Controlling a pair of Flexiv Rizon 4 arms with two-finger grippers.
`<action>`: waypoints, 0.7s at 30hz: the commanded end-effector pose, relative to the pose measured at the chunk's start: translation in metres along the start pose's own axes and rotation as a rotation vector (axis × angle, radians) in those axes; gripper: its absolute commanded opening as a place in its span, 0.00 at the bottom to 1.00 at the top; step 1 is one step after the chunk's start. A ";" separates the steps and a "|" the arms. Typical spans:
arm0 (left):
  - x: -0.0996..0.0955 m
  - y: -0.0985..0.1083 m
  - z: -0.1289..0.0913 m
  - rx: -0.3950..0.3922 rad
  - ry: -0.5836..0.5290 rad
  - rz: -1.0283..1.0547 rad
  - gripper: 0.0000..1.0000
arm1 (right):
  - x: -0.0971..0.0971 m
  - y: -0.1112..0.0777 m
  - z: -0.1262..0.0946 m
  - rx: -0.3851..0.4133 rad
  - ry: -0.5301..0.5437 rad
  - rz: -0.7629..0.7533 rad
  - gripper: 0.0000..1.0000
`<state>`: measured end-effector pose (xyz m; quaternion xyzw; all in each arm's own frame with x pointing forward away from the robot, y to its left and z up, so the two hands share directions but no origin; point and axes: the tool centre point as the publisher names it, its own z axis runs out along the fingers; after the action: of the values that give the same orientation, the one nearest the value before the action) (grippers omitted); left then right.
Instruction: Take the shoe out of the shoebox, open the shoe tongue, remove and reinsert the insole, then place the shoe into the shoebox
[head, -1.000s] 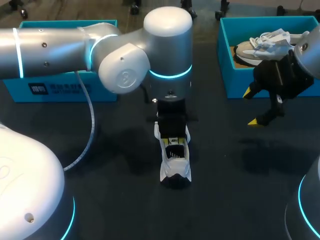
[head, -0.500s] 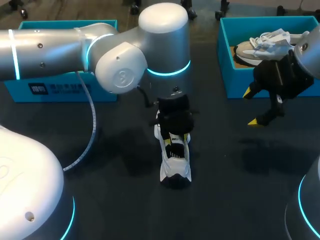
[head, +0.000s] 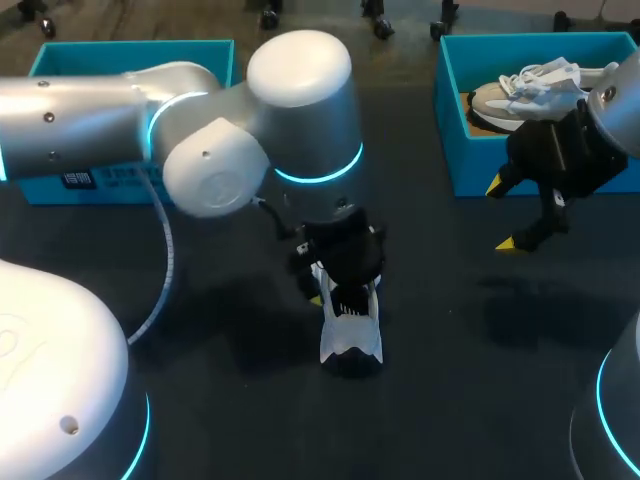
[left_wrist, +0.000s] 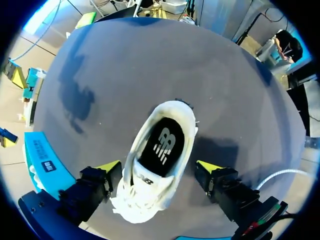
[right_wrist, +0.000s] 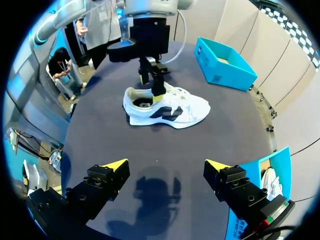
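Left wrist view: my left hand (left_wrist: 159, 167) hangs over the shoe (left_wrist: 145, 200), its fingers apart, one on each side of the heel opening. I cannot tell whether either one touches the upper, so I call it unclamped. The shoe stands on its sole on the desk (left_wrist: 150, 65), which turns the opening up towards the hand; the dark insole (left_wrist: 162, 145) lies seated inside, directly below the hand. I judge the straddle is meant for reaching down to the insole.

Right wrist view: my right hand (right_wrist: 166, 165) is spread and empty above bare desk; the shoe lies well ahead of it, side on, with the left hand over its tongue. I take this as waiting clear of the work. Beyond the shoe sits the far shoebox (right_wrist: 225, 65), open-topped; I see no shoe in it. Just beside the right hand is the near shoebox (right_wrist: 272, 160), holding a second shoe (right_wrist: 270, 181).

Head view: the boxes flank the desk, well apart from the shoe under the left hand.
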<state>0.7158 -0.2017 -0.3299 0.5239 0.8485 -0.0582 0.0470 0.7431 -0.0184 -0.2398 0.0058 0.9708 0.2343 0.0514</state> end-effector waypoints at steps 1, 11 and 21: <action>0.006 0.002 -0.001 0.002 -0.020 0.002 1.00 | 0.001 0.000 0.000 0.001 -0.001 0.000 1.00; -0.005 -0.001 -0.015 0.006 -0.008 -0.139 1.00 | 0.001 0.000 0.000 0.001 -0.001 0.000 1.00; 0.000 -0.010 -0.027 0.033 0.013 -0.448 1.00 | 0.001 0.000 0.000 0.001 -0.001 0.000 1.00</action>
<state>0.7072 -0.2035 -0.3063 0.3534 0.9314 -0.0817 0.0298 0.7431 -0.0184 -0.2398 0.0057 0.9708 0.2343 0.0515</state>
